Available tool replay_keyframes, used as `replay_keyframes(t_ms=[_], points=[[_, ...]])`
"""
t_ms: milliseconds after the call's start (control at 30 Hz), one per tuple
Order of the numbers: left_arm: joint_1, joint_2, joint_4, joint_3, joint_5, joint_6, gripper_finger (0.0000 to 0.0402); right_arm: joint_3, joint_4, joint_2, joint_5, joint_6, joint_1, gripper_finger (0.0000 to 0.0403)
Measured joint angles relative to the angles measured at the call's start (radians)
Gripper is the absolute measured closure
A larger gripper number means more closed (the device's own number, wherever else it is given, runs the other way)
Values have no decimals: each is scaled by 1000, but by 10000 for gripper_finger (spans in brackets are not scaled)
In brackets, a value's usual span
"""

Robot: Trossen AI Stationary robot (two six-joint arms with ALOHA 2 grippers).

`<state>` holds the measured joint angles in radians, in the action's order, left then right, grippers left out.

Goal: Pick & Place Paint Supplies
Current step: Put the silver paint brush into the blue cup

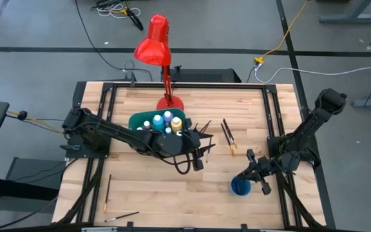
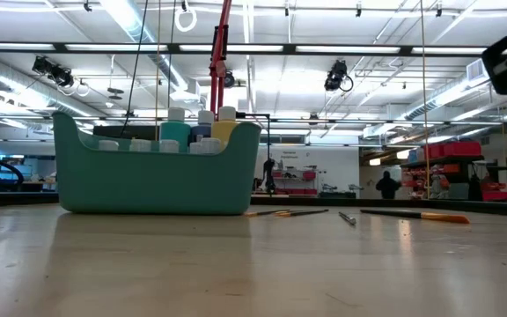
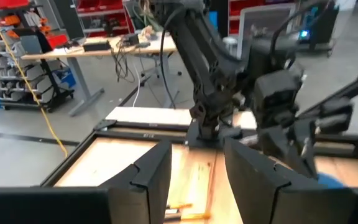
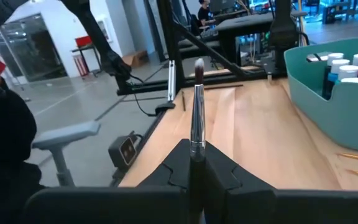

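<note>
Here, right gripper (image 4: 191, 163) clamping paintbrush (image 4: 197, 106), blue cup (image 1: 240, 186) below

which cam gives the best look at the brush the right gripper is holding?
Right wrist view: the paintbrush stands upright, clamped between the right gripper fingers, ferrule and bristles clear. High view shows only that gripper over the blue cup, brush indistinct. Low and left wrist views don't show it.

A red desk lamp (image 1: 155, 48) stands at the table's (image 1: 172, 193) far edge, a teal bin (image 1: 137, 120) just before it; a blue cup (image 1: 240, 187) sits well apart.
</note>
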<state>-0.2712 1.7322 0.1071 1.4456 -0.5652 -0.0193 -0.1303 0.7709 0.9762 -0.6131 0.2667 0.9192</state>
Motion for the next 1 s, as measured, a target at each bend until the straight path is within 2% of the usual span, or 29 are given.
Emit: replay_keyframes(t_ms=[267, 667, 867, 1000], points=[[3, 0, 72, 0, 0, 0, 248, 23, -7, 37, 4, 57, 0, 377], [-6, 0, 77, 0, 0, 11, 248, 23, 23, 54, 4, 65, 0, 320], [-50, 0, -41, 0, 1, 19, 248, 23, 124, 54, 1, -16, 0, 298], [-102, 0, -201, 1, 21, 15, 248, 23, 220, 54, 0, -132, 0, 278]])
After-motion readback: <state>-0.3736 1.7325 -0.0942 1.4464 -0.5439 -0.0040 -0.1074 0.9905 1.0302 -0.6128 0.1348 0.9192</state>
